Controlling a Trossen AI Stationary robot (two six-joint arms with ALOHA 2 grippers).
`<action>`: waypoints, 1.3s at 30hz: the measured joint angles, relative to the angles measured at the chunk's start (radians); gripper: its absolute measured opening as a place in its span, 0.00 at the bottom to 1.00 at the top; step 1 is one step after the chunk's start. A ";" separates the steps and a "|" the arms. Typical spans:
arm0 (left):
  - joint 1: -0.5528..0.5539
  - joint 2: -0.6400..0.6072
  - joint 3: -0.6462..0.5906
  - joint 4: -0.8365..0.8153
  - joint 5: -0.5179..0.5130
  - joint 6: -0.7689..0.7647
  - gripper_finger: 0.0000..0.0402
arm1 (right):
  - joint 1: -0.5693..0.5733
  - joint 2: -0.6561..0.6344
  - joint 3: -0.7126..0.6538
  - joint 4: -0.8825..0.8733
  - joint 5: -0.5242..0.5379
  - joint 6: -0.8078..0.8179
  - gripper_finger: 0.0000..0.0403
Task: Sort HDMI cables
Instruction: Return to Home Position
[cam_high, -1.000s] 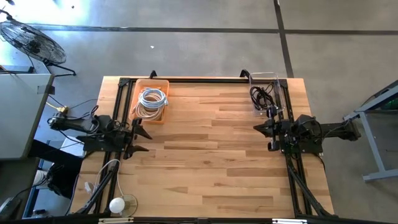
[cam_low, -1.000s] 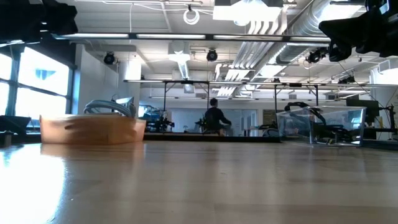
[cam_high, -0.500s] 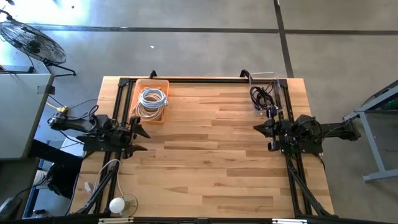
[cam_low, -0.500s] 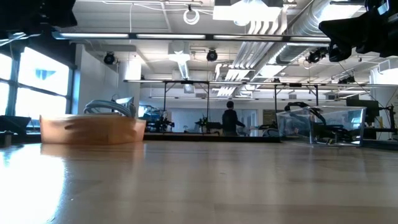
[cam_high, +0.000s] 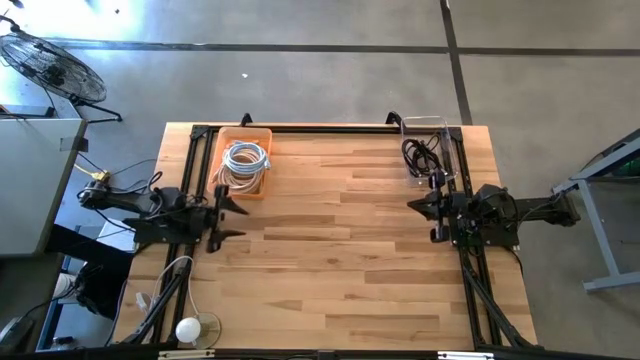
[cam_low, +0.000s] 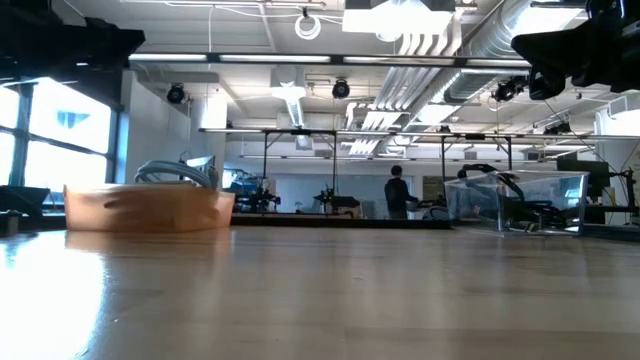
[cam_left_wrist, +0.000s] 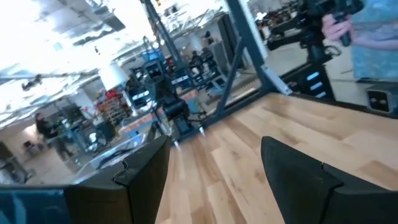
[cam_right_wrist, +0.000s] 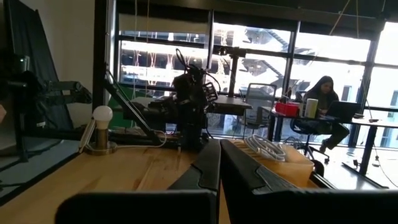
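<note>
Pale coiled HDMI cables (cam_high: 243, 160) lie in an orange tray (cam_high: 262, 134) at the table's far left; they also show in the low view (cam_low: 178, 171) and the right wrist view (cam_right_wrist: 266, 147). Black HDMI cables (cam_high: 420, 156) lie in a clear box (cam_high: 424, 123) at the far right, seen again in the low view (cam_low: 505, 184). My left gripper (cam_high: 233, 221) hangs open above the table's left side, just near of the tray, with nothing between its fingers (cam_left_wrist: 214, 149). My right gripper (cam_high: 414, 207) hangs shut over the right side, near of the clear box (cam_right_wrist: 219, 149).
Black frame rails (cam_high: 300, 128) run along the far, left and right edges. A small lamp with a white bulb (cam_high: 190, 328) stands at the near left corner. Bare wood (cam_high: 330, 250) spreads between the arms. A person (cam_low: 397, 193) walks in the room behind; a hand (cam_left_wrist: 339, 25) shows beyond the table.
My left gripper, still open, has turned a little, its fingers swinging toward the table's far edge and reaching slightly farther right. In the room behind, a person has walked toward the right.
</note>
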 joint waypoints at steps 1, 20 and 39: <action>0.000 0.000 0.000 -0.003 -0.016 -0.006 0.62 | 0.000 0.000 0.000 0.000 0.004 0.000 0.00; 0.000 0.001 -0.003 -0.060 -0.353 -0.366 0.62 | 0.000 0.000 0.000 -0.023 0.043 0.022 0.00; 0.000 0.004 -0.003 -0.057 -0.358 -0.349 0.62 | 0.000 0.000 0.000 -0.022 0.039 0.022 0.00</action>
